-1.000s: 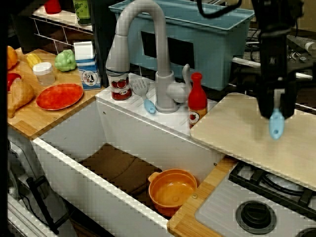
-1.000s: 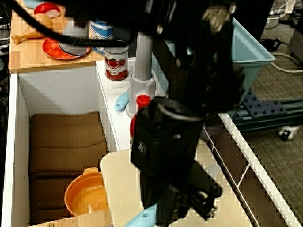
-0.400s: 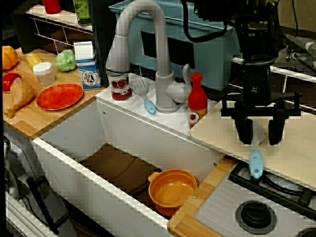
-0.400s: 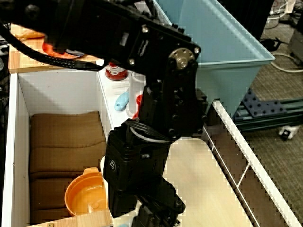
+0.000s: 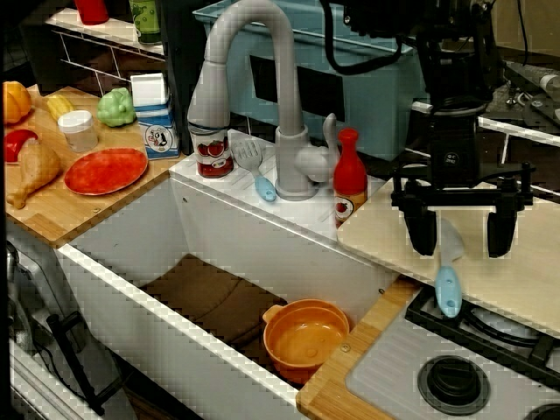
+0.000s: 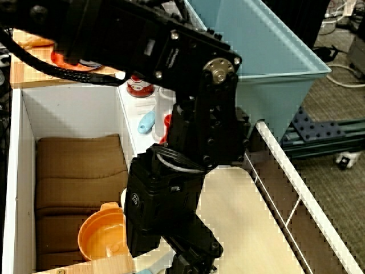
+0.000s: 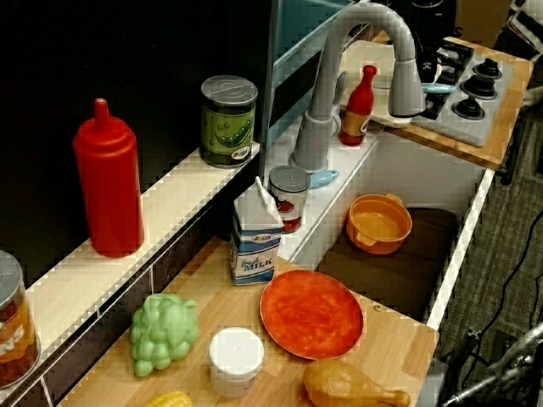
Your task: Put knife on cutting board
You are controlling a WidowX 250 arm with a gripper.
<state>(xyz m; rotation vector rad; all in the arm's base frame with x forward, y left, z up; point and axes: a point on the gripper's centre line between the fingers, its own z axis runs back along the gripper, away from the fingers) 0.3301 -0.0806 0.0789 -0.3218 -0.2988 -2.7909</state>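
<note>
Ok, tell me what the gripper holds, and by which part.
Nothing. The gripper is open above the knife, which lies on the cutting board's front edge, its blue handle overhanging the stove.

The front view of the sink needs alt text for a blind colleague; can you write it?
An open black gripper hangs above the knife, which lies on the cutting board, its blue handle overhanging the front edge toward the stove.

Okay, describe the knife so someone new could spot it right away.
Find the pale cutting board right of the sink, beside the stove. The knife lies at its front edge between the open fingers, handle overhanging. Unlike the blue-handled spatula by the faucet, its blade is plain, unslotted.
</note>
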